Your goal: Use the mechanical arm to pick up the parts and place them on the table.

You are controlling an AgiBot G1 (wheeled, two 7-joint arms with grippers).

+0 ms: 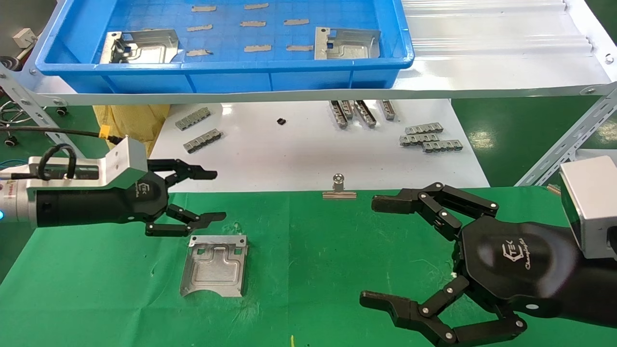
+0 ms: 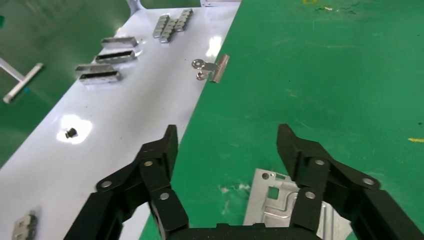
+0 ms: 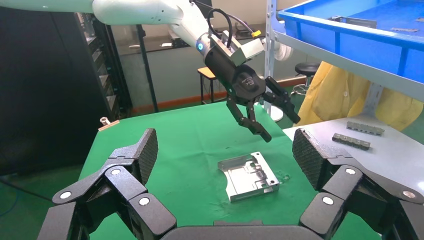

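Note:
One silver part [image 1: 214, 265] lies flat on the green table [image 1: 313, 250]; it also shows in the wrist views [image 2: 280, 205] [image 3: 247, 176]. My left gripper [image 1: 214, 195] hovers open just above and behind that part, nothing between its fingers [image 2: 170, 145]. The same left gripper [image 3: 280, 120] shows in the right wrist view, raised over the part. Two more parts [image 1: 140, 46] [image 1: 344, 43] rest in the blue tray [image 1: 217, 79]. My right gripper [image 1: 381, 253] stands wide open over the cloth at the right, empty [image 3: 225, 150].
A white board [image 1: 299, 149] behind the cloth carries several grey toothed strips [image 1: 202, 140] [image 1: 429, 137] and a small black piece [image 1: 281, 121]. A binder clip [image 1: 339, 189] grips the cloth's far edge. Grey tape-like rectangles [image 1: 258, 48] lie in the tray. A shelf leg [image 1: 569, 144] slants at right.

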